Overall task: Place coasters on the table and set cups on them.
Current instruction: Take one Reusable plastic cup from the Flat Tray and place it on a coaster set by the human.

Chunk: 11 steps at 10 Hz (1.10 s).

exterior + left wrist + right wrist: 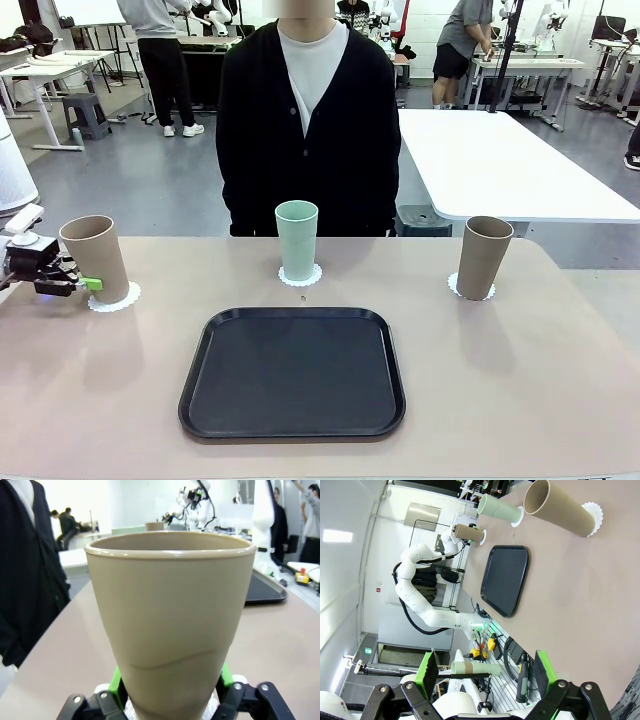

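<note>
Three cups stand on white scalloped coasters along the table's (520, 390) far side. The left tan cup (95, 258) rests on a coaster (114, 298). My left gripper (84, 284) is shut on its base, and in the left wrist view the green pads (116, 684) press both sides of this cup (170, 605). The mint green cup (296, 240) stands on the middle coaster (300, 277). The right tan cup (484, 257) has its own coaster (470, 291). My right gripper (485, 676) is open and holds nothing, well back from that cup (560, 509).
A black rounded tray (293, 372) lies bare at the table's front centre. A person in a dark cardigan (310, 130) stands close behind the far edge, just behind the green cup. A white table (510, 165) stands at the back right.
</note>
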Each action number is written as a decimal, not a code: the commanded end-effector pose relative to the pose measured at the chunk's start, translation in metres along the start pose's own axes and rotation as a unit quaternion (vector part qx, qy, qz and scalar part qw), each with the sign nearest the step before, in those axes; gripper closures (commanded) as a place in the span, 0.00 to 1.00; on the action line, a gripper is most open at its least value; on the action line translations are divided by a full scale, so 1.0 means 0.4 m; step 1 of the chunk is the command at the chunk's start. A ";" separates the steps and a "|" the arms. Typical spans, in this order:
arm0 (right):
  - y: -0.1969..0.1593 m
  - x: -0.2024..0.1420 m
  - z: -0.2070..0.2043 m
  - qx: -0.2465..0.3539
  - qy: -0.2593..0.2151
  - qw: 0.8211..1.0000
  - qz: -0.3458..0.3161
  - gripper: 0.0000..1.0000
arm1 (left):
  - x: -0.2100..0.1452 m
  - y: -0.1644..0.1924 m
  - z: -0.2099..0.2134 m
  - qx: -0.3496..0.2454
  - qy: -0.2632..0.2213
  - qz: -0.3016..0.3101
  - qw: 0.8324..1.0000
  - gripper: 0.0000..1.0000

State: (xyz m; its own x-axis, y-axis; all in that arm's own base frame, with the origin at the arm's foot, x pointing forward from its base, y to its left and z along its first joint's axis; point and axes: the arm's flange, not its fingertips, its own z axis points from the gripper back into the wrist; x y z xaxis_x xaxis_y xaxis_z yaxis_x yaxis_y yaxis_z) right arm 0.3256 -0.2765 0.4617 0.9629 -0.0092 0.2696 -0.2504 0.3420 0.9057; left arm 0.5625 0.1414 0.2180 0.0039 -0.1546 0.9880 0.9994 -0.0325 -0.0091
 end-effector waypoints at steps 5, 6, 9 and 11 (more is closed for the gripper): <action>0.002 -0.004 0.003 -0.003 0.005 1.000 0.000 0.00 | -0.008 0.014 0.012 -0.002 -0.013 0.021 1.000 0.17; 0.002 -0.004 0.003 -0.003 0.005 1.000 0.000 0.00 | -0.012 0.015 0.012 -0.003 -0.013 0.022 1.000 0.17; 0.002 -0.004 0.003 -0.003 0.005 1.000 0.000 0.00 | -0.021 0.015 0.008 -0.010 -0.010 0.029 0.999 0.00; 0.002 -0.004 0.003 -0.003 0.005 1.000 0.000 0.00 | -0.021 0.015 0.011 -0.015 -0.006 0.030 0.999 0.00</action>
State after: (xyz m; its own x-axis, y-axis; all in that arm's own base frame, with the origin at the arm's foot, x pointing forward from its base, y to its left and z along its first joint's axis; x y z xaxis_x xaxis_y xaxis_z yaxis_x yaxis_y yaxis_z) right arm 0.3256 -0.2765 0.4617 0.9629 -0.0092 0.2696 -0.2504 0.3420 0.9057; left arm 0.5637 0.1425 0.2082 0.0510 -0.1469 0.9878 0.9978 -0.0352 -0.0568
